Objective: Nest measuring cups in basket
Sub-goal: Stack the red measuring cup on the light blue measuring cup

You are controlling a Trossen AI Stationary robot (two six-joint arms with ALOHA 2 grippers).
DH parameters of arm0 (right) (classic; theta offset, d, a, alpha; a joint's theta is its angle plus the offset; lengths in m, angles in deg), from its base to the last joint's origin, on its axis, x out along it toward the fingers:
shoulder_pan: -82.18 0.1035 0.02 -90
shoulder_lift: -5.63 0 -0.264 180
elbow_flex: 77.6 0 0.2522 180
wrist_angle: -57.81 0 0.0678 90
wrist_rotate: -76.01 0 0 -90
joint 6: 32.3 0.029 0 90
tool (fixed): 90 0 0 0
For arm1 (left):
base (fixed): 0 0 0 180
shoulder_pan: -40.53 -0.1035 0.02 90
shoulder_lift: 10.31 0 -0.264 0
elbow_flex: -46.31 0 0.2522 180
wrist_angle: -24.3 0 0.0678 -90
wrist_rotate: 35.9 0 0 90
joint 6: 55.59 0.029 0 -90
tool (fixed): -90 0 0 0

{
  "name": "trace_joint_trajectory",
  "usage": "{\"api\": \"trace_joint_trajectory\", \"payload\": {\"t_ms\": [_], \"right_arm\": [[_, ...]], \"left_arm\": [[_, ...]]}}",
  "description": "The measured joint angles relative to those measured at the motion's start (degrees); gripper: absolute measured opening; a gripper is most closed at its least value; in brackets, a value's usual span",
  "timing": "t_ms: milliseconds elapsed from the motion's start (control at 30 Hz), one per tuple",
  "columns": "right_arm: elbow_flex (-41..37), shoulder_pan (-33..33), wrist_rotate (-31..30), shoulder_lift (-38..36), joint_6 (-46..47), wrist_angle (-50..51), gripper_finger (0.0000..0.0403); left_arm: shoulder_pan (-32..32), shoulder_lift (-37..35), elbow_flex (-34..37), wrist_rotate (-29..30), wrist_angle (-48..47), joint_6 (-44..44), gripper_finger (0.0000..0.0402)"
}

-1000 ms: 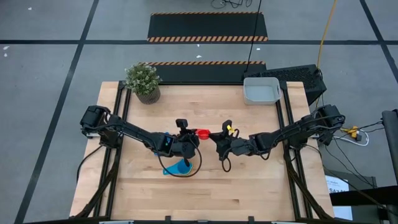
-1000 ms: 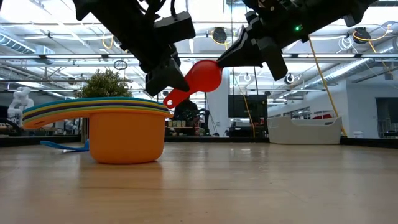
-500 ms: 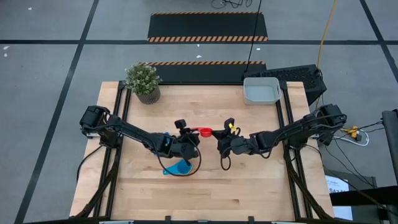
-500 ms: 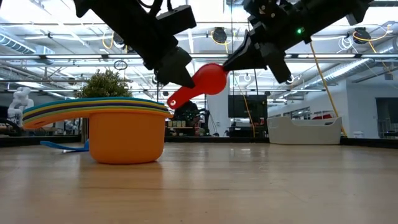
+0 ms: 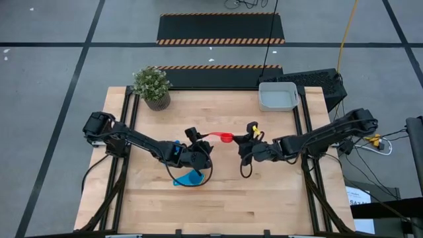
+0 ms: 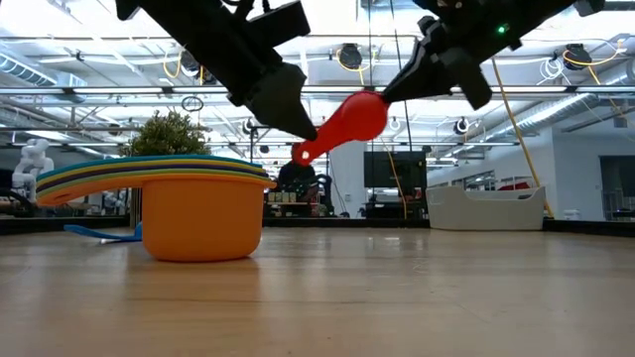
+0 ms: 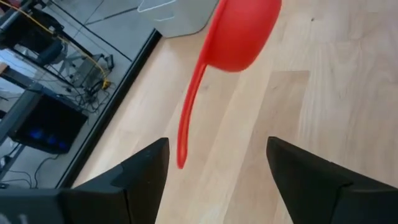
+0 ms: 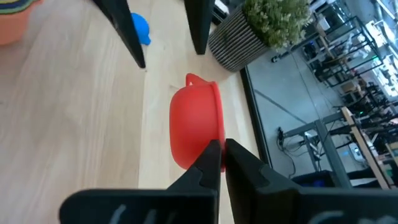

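Wooden counter (image 5: 264,198) w/ a plant (image 5: 152,86) at one back corner, grey basket (image 5: 277,96) at the other. Right claw (image 8: 222,151) is clenched on the red cup's (image 6: 357,117) rim, holding it in the air mid-counter; left claw (image 7: 217,165) stands released, fingers apart either side of the handle, not touching. Remaining cups, except a small blue one lying apart, sit nested in an orange-bottomed stack (image 6: 198,203) on the counter near the left arm, well apart from the basket. Judging by this: basket looks empty, red cup not yet added, so the task is approx. halfway at best. No readable labels or writing.
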Motion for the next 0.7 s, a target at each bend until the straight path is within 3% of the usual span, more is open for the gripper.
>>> {"api": "trace_joint_trajectory", "payload": {"t_ms": [400, 700], "right_arm": [[-6.7, 0.1, 0.1, -12.3, 2.9, -0.9, 0.0], [-14.3, 0.1, 0.2, -21.2, 2.0, -7.2, 0.0]], "left_arm": [[0.0, -0.3, 0.0, 0.1, -3.4, -3.5, 0.0237], [0.5, -6.2, 0.4, 0.8, -11.0, -11.2, 0.0234]]}}
